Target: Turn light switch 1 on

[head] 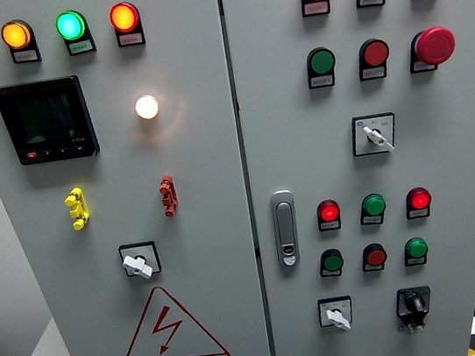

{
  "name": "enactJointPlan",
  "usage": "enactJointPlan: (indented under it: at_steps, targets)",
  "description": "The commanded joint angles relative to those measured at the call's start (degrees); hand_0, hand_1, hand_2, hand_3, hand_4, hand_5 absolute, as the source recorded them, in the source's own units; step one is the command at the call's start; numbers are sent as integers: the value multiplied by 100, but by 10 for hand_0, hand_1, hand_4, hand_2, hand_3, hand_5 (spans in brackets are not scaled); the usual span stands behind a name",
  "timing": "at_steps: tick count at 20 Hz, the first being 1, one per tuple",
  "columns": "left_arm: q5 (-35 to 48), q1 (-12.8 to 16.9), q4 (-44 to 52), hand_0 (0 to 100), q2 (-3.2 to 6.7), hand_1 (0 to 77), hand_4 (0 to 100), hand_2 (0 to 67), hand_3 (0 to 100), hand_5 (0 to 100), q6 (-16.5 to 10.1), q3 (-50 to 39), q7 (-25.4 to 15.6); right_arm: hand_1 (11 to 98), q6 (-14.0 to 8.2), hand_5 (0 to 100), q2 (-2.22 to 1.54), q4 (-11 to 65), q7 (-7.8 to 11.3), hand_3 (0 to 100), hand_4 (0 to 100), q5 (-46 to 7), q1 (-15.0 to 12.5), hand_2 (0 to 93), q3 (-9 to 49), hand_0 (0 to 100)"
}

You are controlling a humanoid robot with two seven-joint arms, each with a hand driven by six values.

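A grey control cabinet fills the head view. On its left door a yellow toggle switch (76, 209) and a red toggle switch (167, 195) stand side by side. Above them a white lamp (147, 106) glows. Below sits a white rotary selector (137, 264). Neither of my hands nor arms shows in the picture.
Lit amber (16, 35), green (71, 25) and red (124, 17) indicators top the left door, with a dark display (45, 120) beneath. The right door carries pushbuttons, a red mushroom stop button (435, 45), rotary selectors and a chrome handle (285, 228). A red warning triangle (171, 336) sits low.
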Motion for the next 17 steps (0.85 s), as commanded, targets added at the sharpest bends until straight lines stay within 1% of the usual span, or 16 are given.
enactJointPlan:
  at_steps: [1,2,3,4,8,10,14,15,16,17]
  targets:
    - [2,81,120,0,24,22,15,90,5,19,0,4,261,194,-9,104,-8,0,1,198,194,0,1,0,0,0]
    - [2,99,173,0,33,0,11,82,0,0,0,4,331,196,0,104,-8,0,1,198,194,0,1,0,0,0]
    - [2,107,217,0,33,0,9,78,0,0,0,13,393,197,0,104,1,0,1,198,194,0,1,0,0,0]
    - [2,108,226,0,24,0,6,70,0,0,18,48,437,199,0,104,1,0,1,198,195,0,1,0,0,0]
    - [-7,116,217,0,-11,0,0,54,0,0,53,732,683,196,0,104,1,0,1,198,194,0,1,0,0,0]
    - [-50,116,217,0,-46,0,0,50,0,0,79,795,692,195,-9,104,1,0,1,198,194,0,1,0,0,0]
    - [-95,116,208,0,-55,0,0,41,0,0,88,787,684,199,0,104,1,0,1,198,194,0,1,0,0,0]
    - [-103,116,217,0,-64,0,0,36,0,0,88,778,675,194,0,104,-8,0,1,198,194,0,1,0,0,0]
    - [-103,116,217,0,-64,0,0,33,0,0,88,778,675,186,-9,104,1,0,1,198,194,0,1,0,0,0]
    - [-103,116,217,0,-73,0,0,33,0,0,88,769,675,186,0,104,1,0,1,198,194,0,1,0,0,0]
